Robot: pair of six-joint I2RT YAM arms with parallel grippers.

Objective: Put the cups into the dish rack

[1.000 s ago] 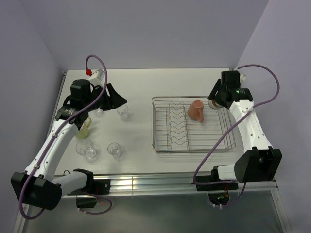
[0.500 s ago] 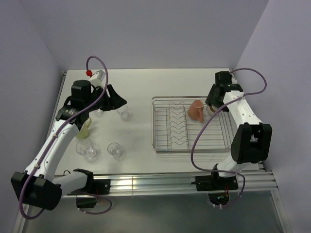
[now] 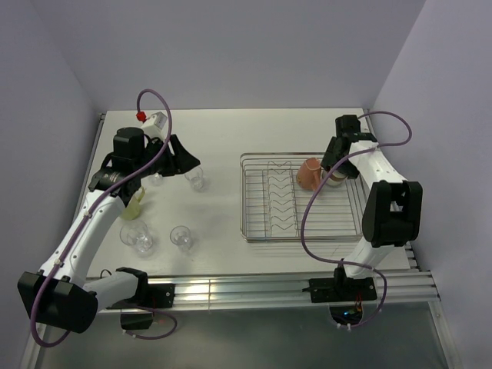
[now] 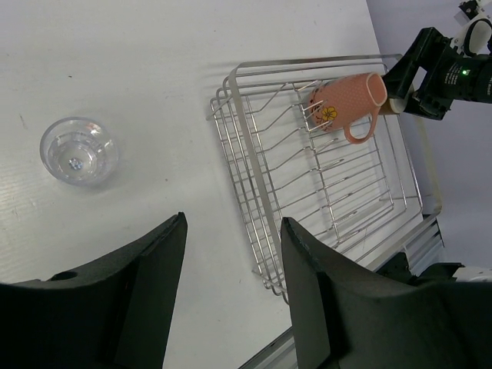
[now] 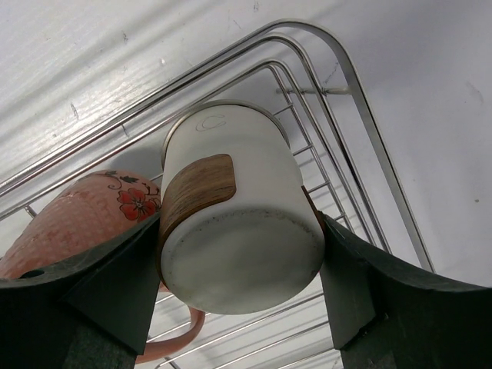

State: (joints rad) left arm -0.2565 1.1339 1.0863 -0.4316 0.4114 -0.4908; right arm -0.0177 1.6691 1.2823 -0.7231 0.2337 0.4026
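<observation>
gripped firmly in right gripper (image 3: 335,169): white cup (image 5: 238,223), long axis along the fingers (image 5: 100,300), over rack (image 5: 361,100) corner at 1 o'clock, just at 3 o'clock of pink mug (image 5: 77,223). left gripper (image 4: 233,231) part open, empty, far off at 9 o'clock.

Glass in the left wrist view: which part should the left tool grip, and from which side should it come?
Probably its round wall, just below the rim, coming straight down from above. The glass stands upright, mouth up, with nothing beside it on the table, so both fingers of the open left tool have room around it.
</observation>
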